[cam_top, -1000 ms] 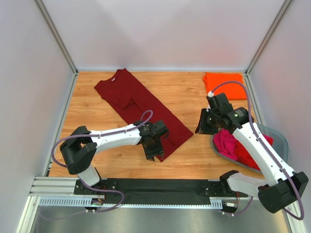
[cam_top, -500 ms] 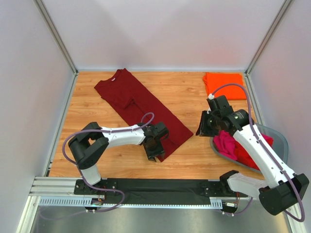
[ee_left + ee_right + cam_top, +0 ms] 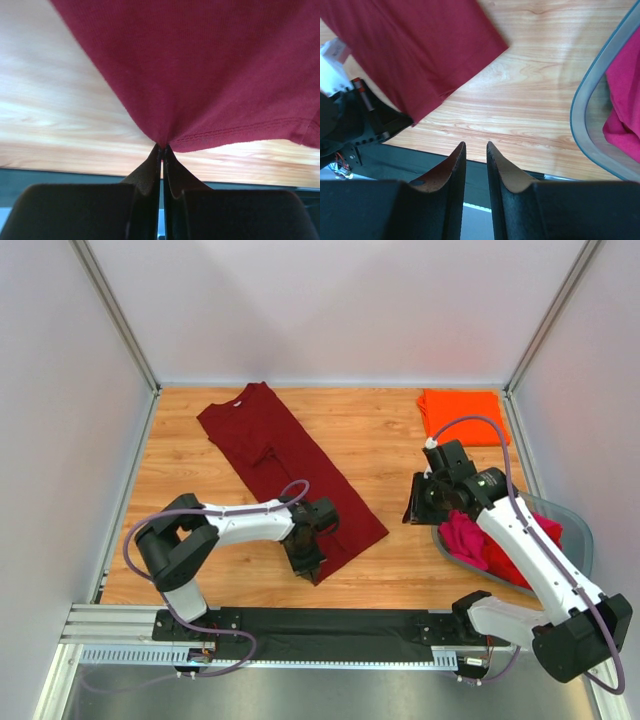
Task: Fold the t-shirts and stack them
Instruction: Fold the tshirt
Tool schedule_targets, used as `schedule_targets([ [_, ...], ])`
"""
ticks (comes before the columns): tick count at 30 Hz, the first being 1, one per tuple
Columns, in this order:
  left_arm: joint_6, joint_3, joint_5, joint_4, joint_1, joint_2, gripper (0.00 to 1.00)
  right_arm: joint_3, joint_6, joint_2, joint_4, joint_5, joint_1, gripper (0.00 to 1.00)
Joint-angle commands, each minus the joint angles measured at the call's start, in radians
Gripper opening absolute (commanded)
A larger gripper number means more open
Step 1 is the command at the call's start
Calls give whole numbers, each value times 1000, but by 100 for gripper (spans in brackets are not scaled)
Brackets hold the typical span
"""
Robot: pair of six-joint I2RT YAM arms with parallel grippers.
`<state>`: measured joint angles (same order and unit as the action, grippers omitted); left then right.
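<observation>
A dark maroon t-shirt (image 3: 285, 470) lies folded lengthwise in a long diagonal strip on the wooden table. My left gripper (image 3: 308, 562) is at its near end, shut on the hem corner; in the left wrist view the cloth (image 3: 200, 65) puckers into the closed fingertips (image 3: 162, 146). A bright orange t-shirt (image 3: 462, 416) lies folded at the back right. My right gripper (image 3: 418, 502) hovers over bare wood beside the tub, narrowly open with nothing between its fingers (image 3: 475, 144). The maroon shirt's end (image 3: 415, 50) shows at the upper left of the right wrist view.
A grey translucent tub (image 3: 580, 530) at the right edge holds a magenta-pink shirt (image 3: 465, 537) and a red one (image 3: 515, 560); its rim (image 3: 590, 85) is close to my right gripper. A black rail (image 3: 330, 625) runs along the table's near edge.
My left gripper has closed on the maroon shirt's hem corner, and the shirt's near end has shifted slightly left. The right gripper has opened a little and barely moved.
</observation>
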<state>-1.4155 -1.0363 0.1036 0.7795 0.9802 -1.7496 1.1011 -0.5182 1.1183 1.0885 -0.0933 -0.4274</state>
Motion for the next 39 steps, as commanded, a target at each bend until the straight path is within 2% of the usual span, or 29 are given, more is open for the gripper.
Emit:
schedule_targets([
  [1,-20,135,24,128,0,117,2,-55,33,27,-48,-46,1,26],
  [2,-22,159,27,133,0,139,3,-66,26,37,-59,-55,4,26],
  [4,-28,211,12,187,0,203,14,-102,15,64,-104,-88,-11,27],
  [6,-33,243,-13,254,0,246,20,-119,1,92,-157,-120,-31,29],
  [9,-60,263,-45,312,-8,347,32,-130,-9,161,-222,-144,-100,35],
  [12,-71,227,-97,351,-18,438,37,-126,-6,239,-277,-189,-187,46],
  [16,10,144,-142,290,-18,481,39,-136,15,307,-312,-200,-217,52],
  [18,64,133,-113,175,-18,470,39,-147,38,327,-315,-149,-217,52],
  [20,82,134,-81,75,-18,423,39,-133,90,351,-309,-122,-217,52],
  [23,95,128,-41,46,-18,336,38,-121,130,411,-303,-106,-215,52],
  [30,96,169,-33,101,-18,236,38,-152,133,502,-358,-249,-217,49],
  [35,61,228,5,79,-18,202,36,-185,132,517,-386,-243,-217,44],
  [38,72,237,-2,108,-18,188,36,-188,133,534,-383,-221,-215,27],
  [39,73,242,-2,113,-18,187,36,-191,133,534,-384,-217,-214,16],
])
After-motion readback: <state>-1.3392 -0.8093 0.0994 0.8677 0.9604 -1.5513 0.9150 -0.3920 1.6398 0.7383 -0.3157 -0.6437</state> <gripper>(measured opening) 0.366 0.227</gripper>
